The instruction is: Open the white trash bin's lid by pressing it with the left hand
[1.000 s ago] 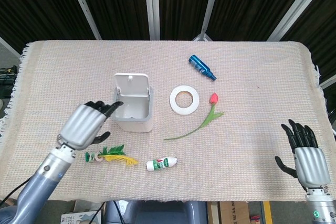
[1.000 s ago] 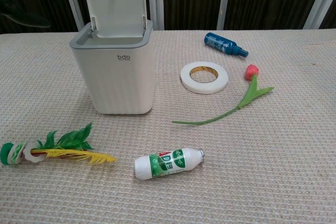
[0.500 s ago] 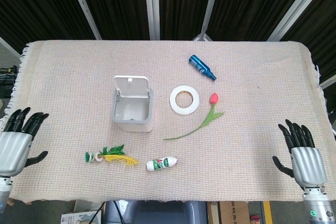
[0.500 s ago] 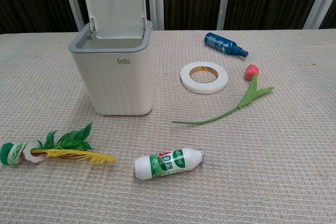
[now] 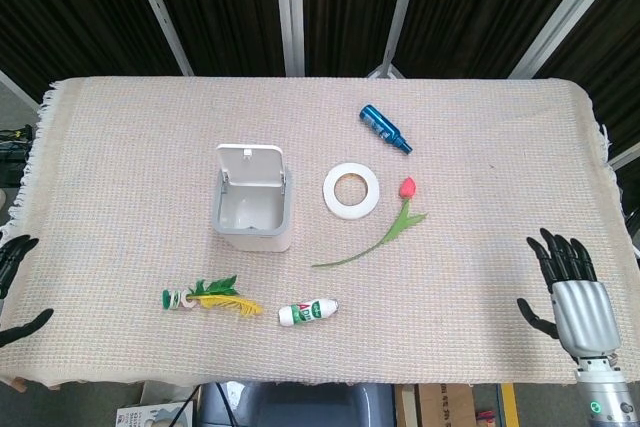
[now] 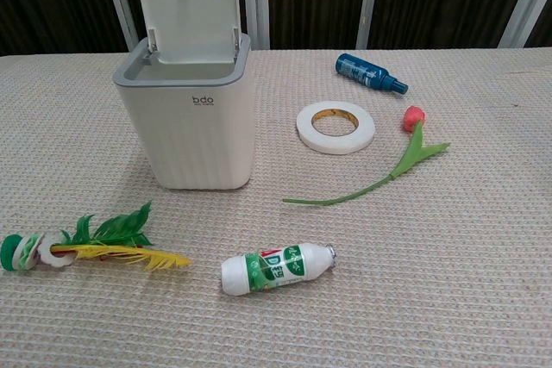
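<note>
Beige woven tablecloth, white trash bin [image 5: 252,209] sitting left of centre with its lid [image 6: 188,9] up, so pressing looks done. Left hand [image 5: 14,287] at the left edge and right hand [image 5: 572,293] near right, both fingers spread, holding nothing; next just stay clear.

Only dark fingertips of the left hand [image 5: 14,282] are seen at the left frame edge, spread apart with nothing between them. The right hand [image 5: 577,305] is held upright on its wrist, its fingers [image 5: 562,256] extended and fanned, thumb out to the side, nothing grasped.
</note>
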Robot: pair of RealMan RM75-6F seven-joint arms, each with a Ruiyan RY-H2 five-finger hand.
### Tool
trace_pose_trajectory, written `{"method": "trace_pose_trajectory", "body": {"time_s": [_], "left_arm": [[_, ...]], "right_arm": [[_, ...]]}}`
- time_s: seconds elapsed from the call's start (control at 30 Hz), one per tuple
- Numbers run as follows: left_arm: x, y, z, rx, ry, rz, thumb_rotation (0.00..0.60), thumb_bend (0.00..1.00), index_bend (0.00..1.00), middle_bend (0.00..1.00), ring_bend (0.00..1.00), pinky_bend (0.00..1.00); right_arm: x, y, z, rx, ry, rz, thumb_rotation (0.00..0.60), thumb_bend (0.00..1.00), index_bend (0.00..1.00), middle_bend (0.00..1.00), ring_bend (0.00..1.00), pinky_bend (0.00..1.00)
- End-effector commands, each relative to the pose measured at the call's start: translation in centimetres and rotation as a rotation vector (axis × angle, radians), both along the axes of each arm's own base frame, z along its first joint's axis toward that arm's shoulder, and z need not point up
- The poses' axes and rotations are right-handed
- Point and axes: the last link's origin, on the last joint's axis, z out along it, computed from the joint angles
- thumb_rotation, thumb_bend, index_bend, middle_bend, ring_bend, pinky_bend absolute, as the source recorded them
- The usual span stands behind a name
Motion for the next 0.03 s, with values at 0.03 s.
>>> {"method": "trace_pose_trajectory", "body": {"time_s": [0.03], "left_arm": [[-0.32,-0.05,0.22,0.013,-0.005,0.010,0.600,0.16,0.14,0.11,0.03,0.05]], "right_arm": [[0.05,-0.08,-0.14,0.004,0.000,0.000,0.600,0.27,0.12,0.02,0.00,0.03]]}}
